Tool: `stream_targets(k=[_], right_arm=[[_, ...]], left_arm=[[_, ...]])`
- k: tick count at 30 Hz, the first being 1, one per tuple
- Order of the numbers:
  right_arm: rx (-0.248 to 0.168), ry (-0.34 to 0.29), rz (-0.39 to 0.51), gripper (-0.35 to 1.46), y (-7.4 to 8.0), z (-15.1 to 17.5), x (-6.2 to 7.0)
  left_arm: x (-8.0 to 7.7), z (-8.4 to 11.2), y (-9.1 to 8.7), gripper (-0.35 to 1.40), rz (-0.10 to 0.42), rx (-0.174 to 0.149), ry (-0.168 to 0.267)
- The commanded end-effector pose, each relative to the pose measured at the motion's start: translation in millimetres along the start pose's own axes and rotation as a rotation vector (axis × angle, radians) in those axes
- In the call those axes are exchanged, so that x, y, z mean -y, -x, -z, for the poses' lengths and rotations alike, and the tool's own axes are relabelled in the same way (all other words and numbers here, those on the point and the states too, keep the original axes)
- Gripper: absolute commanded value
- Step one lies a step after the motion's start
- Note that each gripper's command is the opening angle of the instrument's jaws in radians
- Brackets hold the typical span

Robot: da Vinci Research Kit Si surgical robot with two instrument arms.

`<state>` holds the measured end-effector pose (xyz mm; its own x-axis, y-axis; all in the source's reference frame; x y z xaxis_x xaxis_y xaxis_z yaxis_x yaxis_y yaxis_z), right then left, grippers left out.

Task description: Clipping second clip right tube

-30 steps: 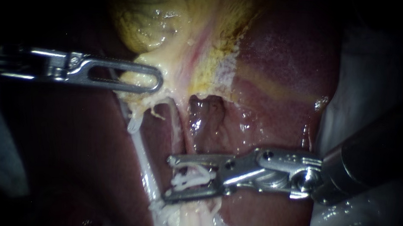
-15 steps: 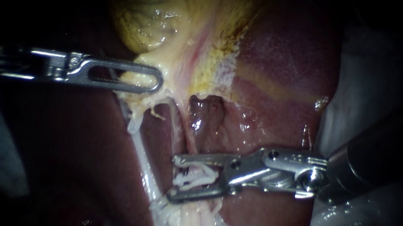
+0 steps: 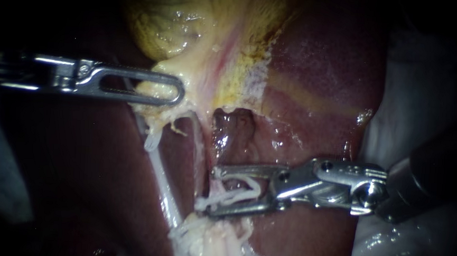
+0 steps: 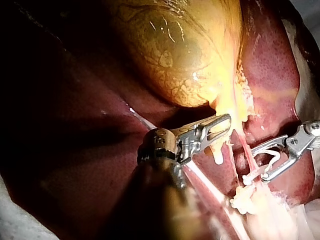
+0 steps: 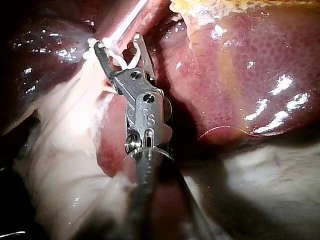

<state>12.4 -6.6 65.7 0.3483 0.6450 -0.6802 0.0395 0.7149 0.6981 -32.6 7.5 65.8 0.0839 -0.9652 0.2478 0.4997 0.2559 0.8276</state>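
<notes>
Close-up of dark red liver (image 3: pixel 316 70) and yellow gallbladder (image 3: pixel 166 23). Entering from the left, left instrument (image 3: pixel 172 90), end effector clenched on the pale lower edge of the gallbladder. Entering from the right, right instrument (image 3: pixel 211 191), end effector spread wide yet grasping a white clip (image 3: pixel 240 196) seated between both halves. Thin pinkish right tube (image 3: pixel 202 142) running down from the gallbladder to the clip's open mouth; unclear whether inside the clip. White left tube (image 3: pixel 159 182) just beside, apart from the clip.

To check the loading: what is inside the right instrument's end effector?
A white clip sits inside the right instrument, touching both sides. Whether the right tube passes through it is covered.
</notes>
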Motion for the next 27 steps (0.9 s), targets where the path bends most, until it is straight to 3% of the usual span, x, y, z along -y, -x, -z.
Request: stream_targets(k=[1,14,27], right_arm=[[0.000,0.000,0.000,0.47,0.1,0.0,0.0],[-0.001,0.006,0.001,0.47,0.1,-0.8,-0.2],[0.010,-0.024,0.007,0.47,0.1,-4.4,1.2]], left_arm=[[0.0,0.0,0.0,-0.35,0.000,0.000,0.000],[0.0,0.0,0.0,-0.35,0.000,0.000,0.000],[0.2,-0.2,0.0,-0.35,0.001,0.001,0.002]])
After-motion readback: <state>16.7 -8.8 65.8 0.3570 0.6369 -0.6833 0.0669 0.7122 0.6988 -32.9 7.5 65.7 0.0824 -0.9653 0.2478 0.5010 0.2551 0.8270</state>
